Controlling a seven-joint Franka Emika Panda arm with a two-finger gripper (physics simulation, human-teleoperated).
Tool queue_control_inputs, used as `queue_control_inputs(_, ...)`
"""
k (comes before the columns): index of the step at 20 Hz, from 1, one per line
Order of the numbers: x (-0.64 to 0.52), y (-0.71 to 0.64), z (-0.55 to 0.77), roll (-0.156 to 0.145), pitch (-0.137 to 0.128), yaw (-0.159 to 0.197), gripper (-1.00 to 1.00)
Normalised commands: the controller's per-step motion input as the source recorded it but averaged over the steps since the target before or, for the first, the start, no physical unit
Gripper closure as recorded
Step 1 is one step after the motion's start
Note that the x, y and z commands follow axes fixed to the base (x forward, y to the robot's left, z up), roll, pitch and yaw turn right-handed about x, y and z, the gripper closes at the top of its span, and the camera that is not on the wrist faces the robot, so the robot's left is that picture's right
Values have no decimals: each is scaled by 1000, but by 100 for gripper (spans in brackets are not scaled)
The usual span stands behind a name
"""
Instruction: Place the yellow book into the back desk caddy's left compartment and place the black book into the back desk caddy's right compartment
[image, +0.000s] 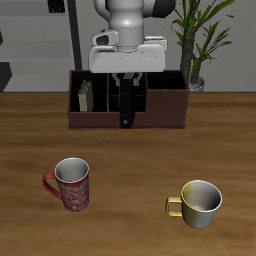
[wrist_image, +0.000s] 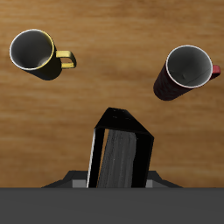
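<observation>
You are in the second half of the job, I judge: the yellow book (image: 86, 97) already stands in the back desk caddy (image: 127, 118), in its end section on the side of the red mug (image: 71, 184), so it looks done, and now the black book (image: 126, 100) is in work. The gripper (image: 126, 78) hangs over the middle of the caddy, near the table's back edge, and its jaws pinch the black book at the upper edge; the book hangs upright below them, its lower end in front of the caddy's front wall, approx. at the middle, not yet over the right compartment (image: 166, 100). In the wrist view the black book (wrist_image: 120, 157) is seen from above as a thin dark block with a shiny cover and a grey striped face, and the table w/ both mugs lies far under it, so I think the book is in the air and touches nothing, but the exterior view alone cannot prove this. The next move, in my opinion, asks you to carry the book sideways along the caddy toward the end section on the side of the yellow mug (image: 200, 203), keep it vertical and high enough to pass the inner walls, then go down straight into that wide section before you release. Risk: the lower corner can catch the caddy's rim or a divider if you descend too early. The yellow book itself looks small, grey-tan, w/ pale page edges, and it leans a little.
</observation>
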Motion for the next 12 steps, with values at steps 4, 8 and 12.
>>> queue_control_inputs(4,-446,341,555,-7,-35,-3,100)
queue_control_inputs(8,-311,261,271,18,-9,2,100)
queue_control_inputs(12,-306,298,156,5,3,0,100)
